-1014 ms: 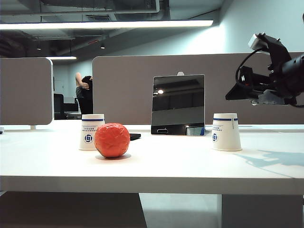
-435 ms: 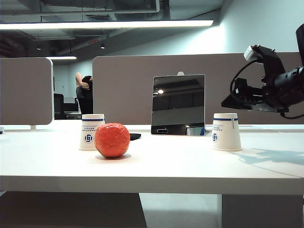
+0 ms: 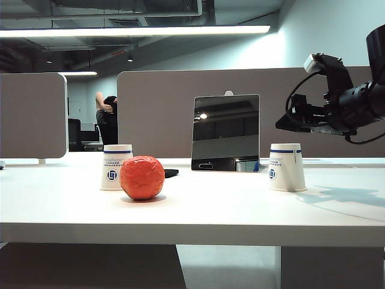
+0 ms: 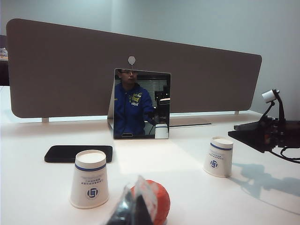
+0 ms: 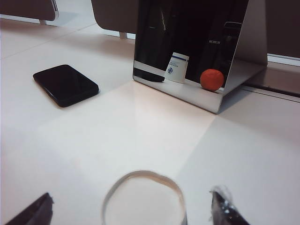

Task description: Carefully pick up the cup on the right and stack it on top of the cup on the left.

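The right cup, upside down on the counter well apart from the left cup, is not yet straddled from above by the released right gripper; centring before closing gently is advised. The left gripper is closed and empty

So on the white table there's a crumpled orange-red ball sitting left of center in the exterior view. A square mirror stands upright in the middle, propped against the long gray divider panel behind it. A black phone lies flat on the left of the left wrist view, in front of the panel. The mirror shows a guy in a blue jacket. Far back at left, someone's seated under the ceiling lights.
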